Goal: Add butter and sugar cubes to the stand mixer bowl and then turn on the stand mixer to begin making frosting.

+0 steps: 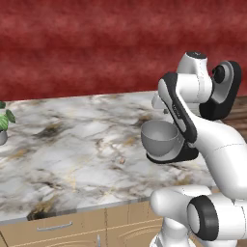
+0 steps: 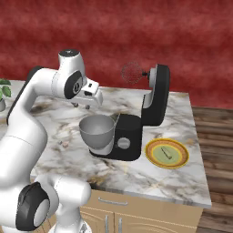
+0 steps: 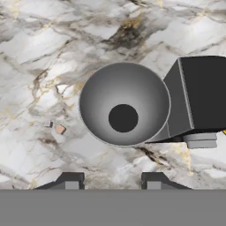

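The stand mixer bowl (image 3: 123, 103) is a deep grey metal bowl and looks empty inside. It sits on the black stand mixer (image 2: 132, 132), whose head (image 2: 157, 93) is tilted up and back with the whisk (image 2: 132, 73) in the air. My gripper (image 3: 111, 181) hovers above the counter just beside the bowl (image 2: 97, 131), open, with nothing between its fingertips (image 3: 70, 180). Two tiny sugar cubes (image 3: 60, 129) lie on the marble left of the bowl, seen as a speck (image 1: 122, 160) in the left base view. The butter is out of view.
A flat yellow-rimmed plate (image 2: 167, 152) lies right of the mixer near the counter's right end. A potted plant (image 1: 4, 123) stands at the far left. The marble counter (image 1: 72, 144) ends at a front edge over wooden drawers (image 2: 136, 214).
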{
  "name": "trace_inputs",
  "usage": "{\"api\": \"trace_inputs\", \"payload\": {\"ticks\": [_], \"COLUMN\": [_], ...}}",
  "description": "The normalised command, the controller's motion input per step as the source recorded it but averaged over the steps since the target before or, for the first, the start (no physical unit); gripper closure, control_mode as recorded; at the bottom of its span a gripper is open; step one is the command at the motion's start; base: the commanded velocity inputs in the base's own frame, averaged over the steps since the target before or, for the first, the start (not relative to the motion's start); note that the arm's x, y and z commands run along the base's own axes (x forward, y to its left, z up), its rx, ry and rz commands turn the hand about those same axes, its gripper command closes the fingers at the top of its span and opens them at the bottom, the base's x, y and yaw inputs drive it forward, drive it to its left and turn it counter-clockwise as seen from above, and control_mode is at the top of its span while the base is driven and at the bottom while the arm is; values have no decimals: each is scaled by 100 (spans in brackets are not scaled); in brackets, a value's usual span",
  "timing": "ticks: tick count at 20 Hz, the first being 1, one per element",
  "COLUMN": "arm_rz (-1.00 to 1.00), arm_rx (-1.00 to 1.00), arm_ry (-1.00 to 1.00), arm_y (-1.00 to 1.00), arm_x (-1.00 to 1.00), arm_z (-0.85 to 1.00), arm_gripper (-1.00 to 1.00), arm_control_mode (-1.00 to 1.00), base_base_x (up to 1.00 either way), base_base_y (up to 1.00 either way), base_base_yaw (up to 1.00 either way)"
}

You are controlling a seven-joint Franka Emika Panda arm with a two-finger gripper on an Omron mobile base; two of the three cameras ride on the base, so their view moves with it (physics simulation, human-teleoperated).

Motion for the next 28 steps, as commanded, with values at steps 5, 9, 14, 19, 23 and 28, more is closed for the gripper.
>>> {"api": "trace_inputs", "payload": {"ticks": [5, 9, 14, 19, 23, 28], "arm_rz": [0, 0, 0, 0, 0, 0], "arm_rx": [0, 0, 0, 0, 0, 0], "arm_ry": [0, 0, 0, 0, 0, 0], "arm_y": [0, 0, 0, 0, 0, 0], "arm_x": [0, 0, 0, 0, 0, 0], "arm_z": [0, 0, 0, 0, 0, 0], "arm_gripper": [-100, -100, -100, -100, -100, -100], "arm_control_mode": [100, 100, 100, 100, 100, 100], "base_base_x": [0, -2, -16, -23, -25, -29], "base_base_y": [0, 0, 1, 0, 2, 5], "base_base_yaw": [0, -1, -7, -12, -16, -16]}}
